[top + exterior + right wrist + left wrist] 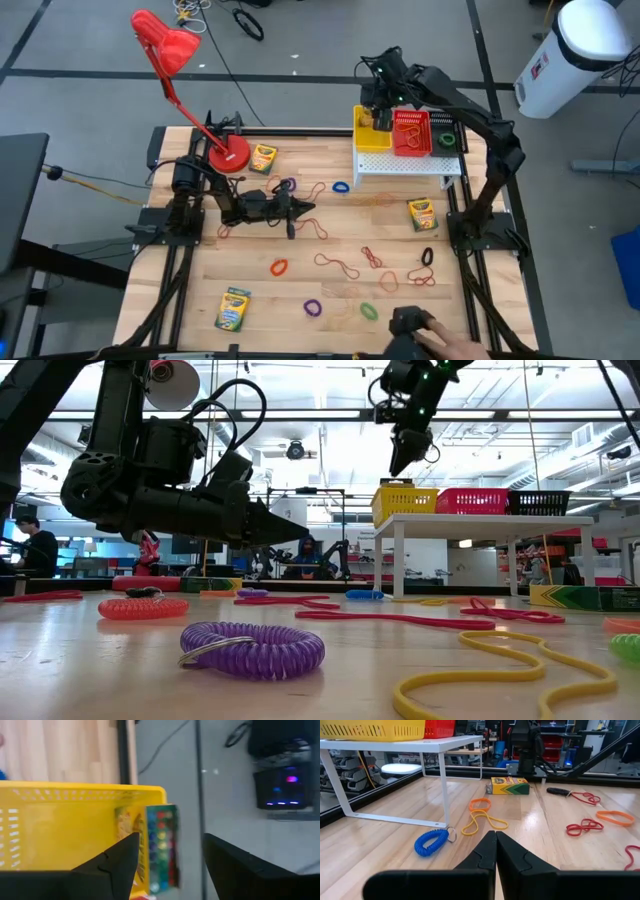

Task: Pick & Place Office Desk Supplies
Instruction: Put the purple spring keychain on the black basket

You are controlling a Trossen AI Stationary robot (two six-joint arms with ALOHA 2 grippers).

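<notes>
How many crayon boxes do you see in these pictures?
4. One beside the lamp base, one at the table's front left, one on the right under the shelf's front, one in the yellow basket: and. Others may be hidden.

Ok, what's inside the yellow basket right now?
A crayon box stands on edge against one end wall of the yellow basket, between the open right gripper's fingers. The basket's floor under the gripper is hidden.
</notes>
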